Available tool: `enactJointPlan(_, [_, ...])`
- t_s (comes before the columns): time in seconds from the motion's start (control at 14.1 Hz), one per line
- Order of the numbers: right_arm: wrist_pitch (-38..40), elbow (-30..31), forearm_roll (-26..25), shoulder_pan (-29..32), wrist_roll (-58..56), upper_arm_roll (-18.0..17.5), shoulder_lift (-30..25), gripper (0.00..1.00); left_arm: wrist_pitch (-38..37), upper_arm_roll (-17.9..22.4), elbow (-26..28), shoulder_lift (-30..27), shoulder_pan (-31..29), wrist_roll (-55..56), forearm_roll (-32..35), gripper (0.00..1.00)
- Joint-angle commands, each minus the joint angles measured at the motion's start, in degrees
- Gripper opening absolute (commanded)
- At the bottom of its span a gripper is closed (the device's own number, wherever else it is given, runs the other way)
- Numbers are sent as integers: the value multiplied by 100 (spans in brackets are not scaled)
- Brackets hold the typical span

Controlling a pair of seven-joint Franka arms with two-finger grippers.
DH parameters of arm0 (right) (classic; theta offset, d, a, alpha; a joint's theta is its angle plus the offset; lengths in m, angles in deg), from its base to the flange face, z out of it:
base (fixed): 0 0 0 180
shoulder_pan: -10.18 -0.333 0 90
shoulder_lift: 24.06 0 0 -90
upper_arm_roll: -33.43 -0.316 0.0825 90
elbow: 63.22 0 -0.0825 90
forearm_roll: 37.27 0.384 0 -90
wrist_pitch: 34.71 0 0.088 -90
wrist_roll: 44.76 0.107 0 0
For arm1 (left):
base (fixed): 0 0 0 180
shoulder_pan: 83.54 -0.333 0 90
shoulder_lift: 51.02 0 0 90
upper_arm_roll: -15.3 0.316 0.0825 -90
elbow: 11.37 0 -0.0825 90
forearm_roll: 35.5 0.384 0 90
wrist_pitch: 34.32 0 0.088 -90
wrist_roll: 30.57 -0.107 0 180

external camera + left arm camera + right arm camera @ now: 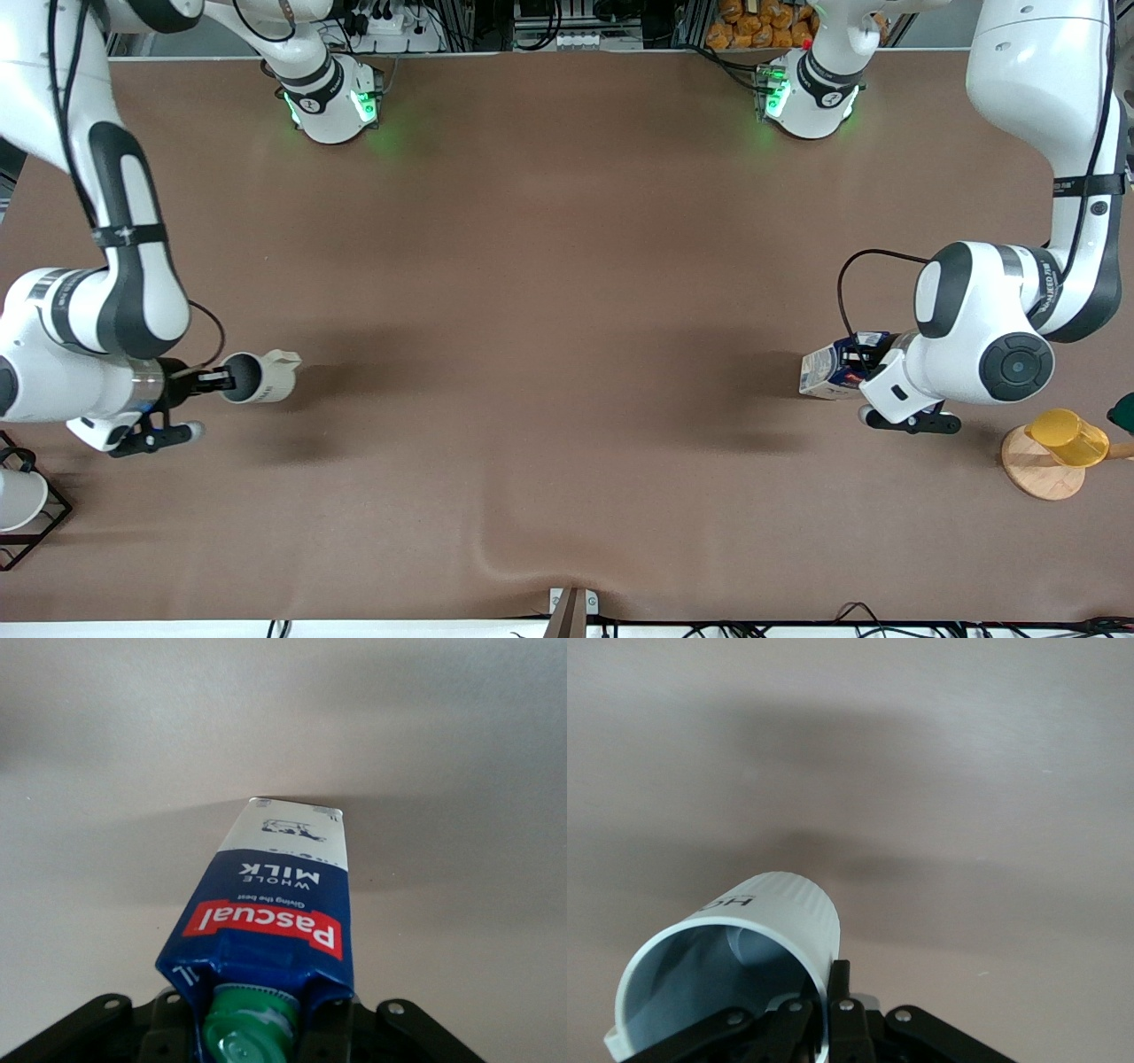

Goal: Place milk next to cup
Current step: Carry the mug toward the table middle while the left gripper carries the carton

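You are carrying both items aloft with 2 arms: the left gripper point(873, 365) at the frame's right is pinching the Pascal milk carton point(833, 369) by its gable, while the right gripper point(213, 380) at the left is clamping the mug's point(261, 376) rim, so either tilted load risks slipping or toppling at release.

Brown table point(567, 266), wooden coaster point(1041, 465), rack point(27, 523)

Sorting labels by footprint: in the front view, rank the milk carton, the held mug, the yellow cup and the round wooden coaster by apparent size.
1. Wooden coaster, partly covered by the cup.
2-3. Mug in the right gripper and yellow cup: too close to rank.
Unsure: milk carton, half hidden by the left gripper.
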Motion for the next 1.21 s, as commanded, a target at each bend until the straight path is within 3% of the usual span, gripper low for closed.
enactJointPlan(0.0, [180, -178, 309, -572, 1196, 17, -60, 0, 12, -32, 46, -303, -18, 126, 141, 0])
enactJointPlan(0.14, [180, -266, 634, -1047, 2145, 17, -87, 0, -49, -49, 46, -496, -9, 196, 141, 0])
enactJointPlan(0.43, [66, -556, 618, -2171, 4263, 34, -25, 0, -111, -102, 46, -822, 87, 564, 71, 0])
enactJointPlan(0.64, [-566, -600, 609, -2910, 5591, 43, 132, 0, -120, -278, 29, -831, 219, 1039, 79, 0])
enactJointPlan(1.14, [-1831, -574, 382, -3984, 7149, 60, 738, 0, -129, -480, 37, -831, 386, 1470, 79, 0])
